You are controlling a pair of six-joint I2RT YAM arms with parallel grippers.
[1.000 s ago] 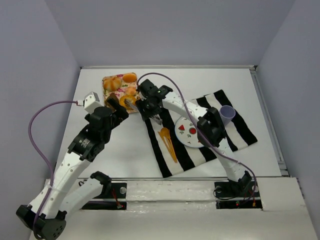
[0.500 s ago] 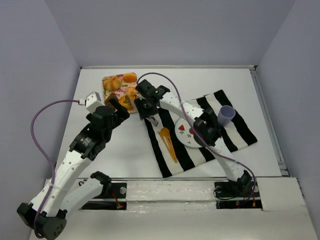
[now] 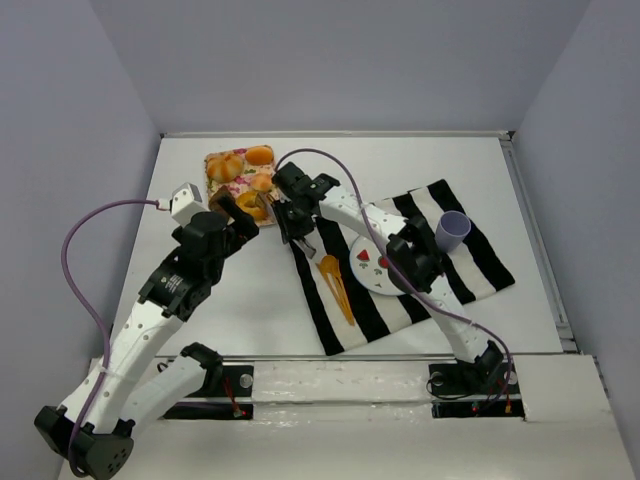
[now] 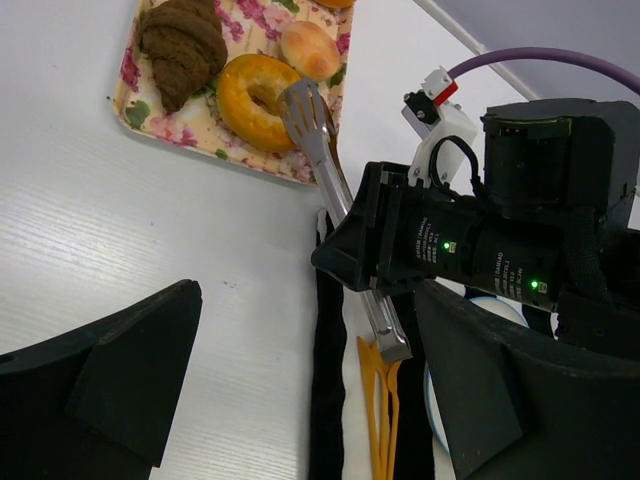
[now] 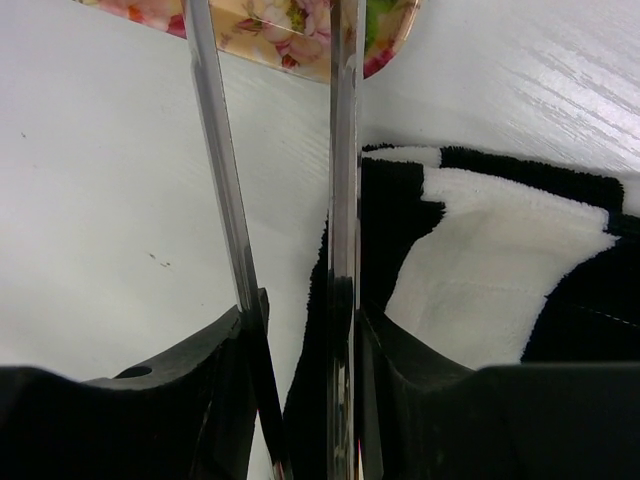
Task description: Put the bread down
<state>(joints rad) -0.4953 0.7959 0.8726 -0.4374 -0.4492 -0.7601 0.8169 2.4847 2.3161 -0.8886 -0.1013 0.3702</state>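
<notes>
Flatwise, bread lay on flowered tray, hole up, round, no long axis; brown croissant beside. Right gripper clamped tongs, tips over bread's rim. Left gripper gaped, empty.

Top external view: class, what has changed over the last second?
The right gripper, shut on the tongs, shifted slightly left and down; the tong tips now sit at the bread. The bread, plate, cup and striped cloth are unmoved. The left gripper stays open.

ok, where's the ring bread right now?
Left wrist view, top: the bread lies on the floral tray, between the brown croissant and a small bun, tongs tip at its right edge.
</notes>
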